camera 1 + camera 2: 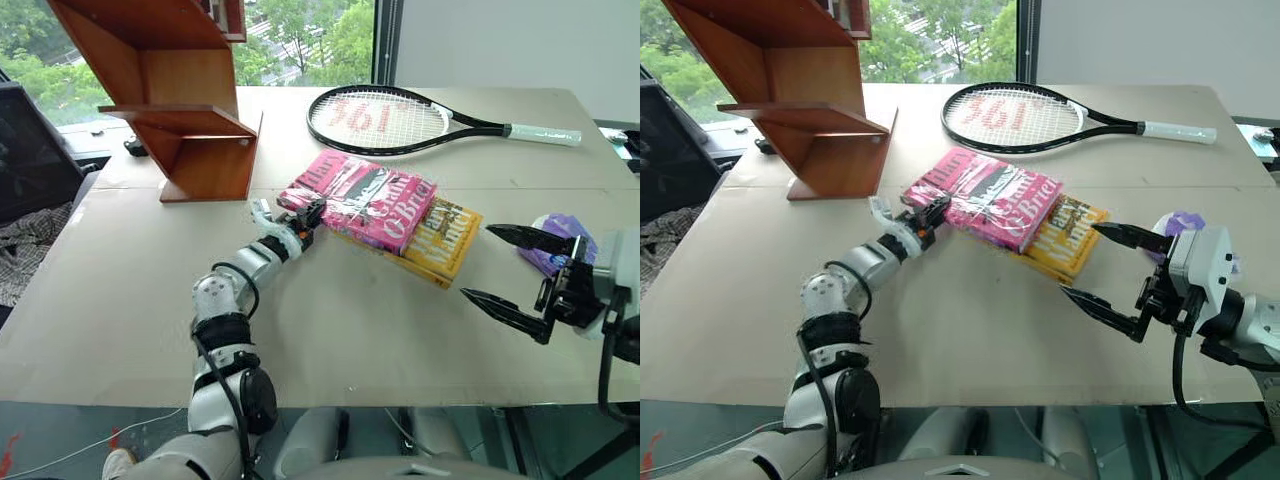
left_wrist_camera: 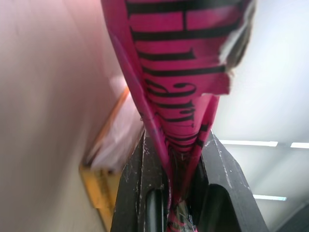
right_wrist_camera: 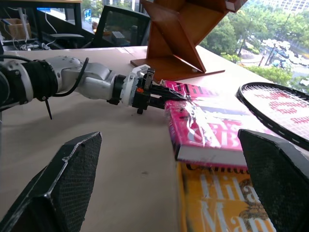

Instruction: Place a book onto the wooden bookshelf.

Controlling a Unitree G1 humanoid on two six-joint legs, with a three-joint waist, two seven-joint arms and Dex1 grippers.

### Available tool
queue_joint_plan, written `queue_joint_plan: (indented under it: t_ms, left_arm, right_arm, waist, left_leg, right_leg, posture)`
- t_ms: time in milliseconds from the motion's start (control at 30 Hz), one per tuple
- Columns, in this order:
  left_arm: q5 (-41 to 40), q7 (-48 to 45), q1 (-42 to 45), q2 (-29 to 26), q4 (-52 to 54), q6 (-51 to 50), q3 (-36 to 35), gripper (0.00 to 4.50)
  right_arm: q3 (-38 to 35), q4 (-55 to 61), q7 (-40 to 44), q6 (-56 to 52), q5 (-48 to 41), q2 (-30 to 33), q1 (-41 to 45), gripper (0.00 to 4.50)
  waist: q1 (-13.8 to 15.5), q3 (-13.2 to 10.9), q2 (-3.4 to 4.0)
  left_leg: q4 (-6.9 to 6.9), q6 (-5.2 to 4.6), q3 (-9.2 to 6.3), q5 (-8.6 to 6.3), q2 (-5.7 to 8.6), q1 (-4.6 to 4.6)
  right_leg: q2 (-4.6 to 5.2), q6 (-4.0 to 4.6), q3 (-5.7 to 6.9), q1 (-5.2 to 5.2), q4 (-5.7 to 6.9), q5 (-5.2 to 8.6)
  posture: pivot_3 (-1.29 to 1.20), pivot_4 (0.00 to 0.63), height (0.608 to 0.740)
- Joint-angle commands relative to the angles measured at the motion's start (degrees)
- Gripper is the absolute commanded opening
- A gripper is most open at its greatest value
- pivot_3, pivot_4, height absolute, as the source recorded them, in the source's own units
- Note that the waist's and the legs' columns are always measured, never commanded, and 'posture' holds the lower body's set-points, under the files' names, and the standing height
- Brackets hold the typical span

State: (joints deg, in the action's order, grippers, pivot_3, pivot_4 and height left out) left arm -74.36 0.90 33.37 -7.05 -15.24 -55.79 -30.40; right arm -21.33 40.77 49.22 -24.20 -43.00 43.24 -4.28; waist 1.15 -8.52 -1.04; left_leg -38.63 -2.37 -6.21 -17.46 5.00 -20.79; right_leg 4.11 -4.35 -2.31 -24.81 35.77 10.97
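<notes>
The pink book point(image 1: 370, 200) with white lettering lies on a yellow-orange book point(image 1: 447, 242), its left end sticking out above the table. My left gripper point(image 1: 308, 215) is shut on the pink book's left edge. In the left wrist view both black fingers point(image 2: 140, 179) pinch the pink cover point(image 2: 178, 58). My right gripper point(image 1: 475, 262) hovers open to the right of both books, nothing between its fingers point(image 3: 63, 183). The wooden bookshelf point(image 1: 185, 100), reddish-brown with slanted boards, stands at the table's far left, just behind the left gripper.
A black tennis racket point(image 1: 385, 120) with a white grip lies on the far side of the table behind the books. A purple object point(image 1: 560, 235) sits behind my right gripper. A dark chair point(image 1: 30, 150) stands off the table's left edge.
</notes>
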Motion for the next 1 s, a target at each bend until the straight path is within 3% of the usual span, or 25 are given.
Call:
queue_joint_plan:
  t_ms: [33,200,300,367,433,500,600,767,900,1000]
  left_arm:
    - [-2.75,2.47,4.39,-7.56,20.28,-3.05,3.32,0.0]
    - [3.49,-0.88,14.71,-23.65,32.21,-5.94,10.88,0.0]
    - [20.11,-11.96,21.05,-39.53,39.36,-0.97,23.27,0.0]
    - [44.08,-23.29,26.34,-54.91,40.59,15.0,36.4,0.0]
    - [58.2,-32.88,29.46,-63.96,37.27,28.45,42.24,0.0]
    - [66.35,-40.08,31.23,-69.04,31.49,37.8,44.34,0.0]
    - [75.44,-48.4,31.62,-73.51,25.44,46.52,45.63,0.0]
    - [84.25,-56.07,30.83,-76.98,18.12,50.68,43.78,0.0]
    - [91.89,-57.58,30.26,-75.34,9.01,52.51,45.53,0.0]
    - [96.69,-58.14,31.76,-71.13,1.65,52.39,47.38,0.0]
  right_arm:
    - [1.91,-2.98,-0.66,1.51,0.68,-0.67,3.99,4.5]
    - [3.62,-8.43,-0.04,3.12,0.56,-2.58,10.19,4.5]
    - [4.31,-11.77,0.2,4.3,0.55,-3.82,14.44,4.5]
    - [4.64,-14.07,0.09,4.75,-0.44,-5.03,18.46,4.5]
    - [5.13,-15.65,0.22,5.4,-0.3,-6.08,20.93,4.5]
    - [5.48,-17.34,0.87,6.31,0.34,-6.77,22.51,4.5]
    - [5.94,-19.44,2.38,7.29,0.6,-7.43,23.89,4.5]
    - [7.18,-20.91,3.84,9.56,1.36,-8.85,25.58,4.5]
    - [7.82,-19.75,4.41,10.61,1.33,-9.84,25.51,4.5]
    - [7.78,-18.56,4.74,10.96,1.59,-9.18,25.22,4.5]
  waist:
    - [-0.31,-0.18,-0.31]
    - [-0.18,-0.19,-0.29]
    - [-0.5,-0.27,-0.31]
    - [-0.98,-0.45,-0.27]
    - [-1.62,-0.54,-0.09]
    - [-1.76,-0.57,-0.04]
    - [-1.76,-0.63,0.05]
    - [-1.84,-0.74,-0.02]
    - [-1.96,-0.75,-0.02]
    - [-1.9,-0.74,-0.03]
  left_leg:
    - [0.0,0.04,-0.02,0.01,-0.03,0.0]
    - [0.02,0.06,-0.02,0.0,0.09,0.0]
    - [0.09,0.06,0.0,0.01,0.16,0.04]
    - [0.27,0.05,0.1,0.01,0.17,0.13]
    - [0.36,0.08,0.24,0.03,0.13,0.12]
    - [0.53,0.08,0.32,0.03,0.04,0.1]
    - [0.55,0.08,0.26,0.03,-0.04,0.0]
    - [0.29,0.03,0.23,0.02,-0.03,-0.43]
    - [0.25,0.01,0.24,0.0,-0.01,-0.55]
    - [0.22,0.01,0.26,0.01,-0.02,-0.57]
  right_leg:
    - [-0.02,0.01,0.02,0.0,0.02,0.0]
    - [-0.09,0.01,0.07,0.01,-0.04,0.0]
    - [-0.11,0.01,0.05,0.02,-0.09,0.01]
    - [-0.17,0.02,-0.03,0.02,-0.11,0.01]
    - [-0.22,0.03,-0.11,-0.04,-0.17,0.01]
    - [-0.27,0.04,-0.16,-0.12,-0.26,0.01]
    - [-0.32,0.04,-0.09,-0.2,-0.33,0.02]
    - [-0.35,0.02,-0.05,-0.48,-0.17,0.01]
    - [-0.34,0.02,0.0,-0.63,-0.04,0.01]
    - [-0.33,0.02,0.04,-0.71,0.08,0.01]
  posture:
    - [0.0,0.15,0.74]
    - [0.0,0.15,0.74]
    - [0.0,0.15,0.74]
    - [0.0,0.15,0.74]
    - [0.0,0.15,0.74]
    - [0.0,0.15,0.74]
    - [0.0,0.15,0.74]
    - [0.0,0.15,0.74]
    - [0.0,0.15,0.74]
    - [0.0,0.15,0.74]
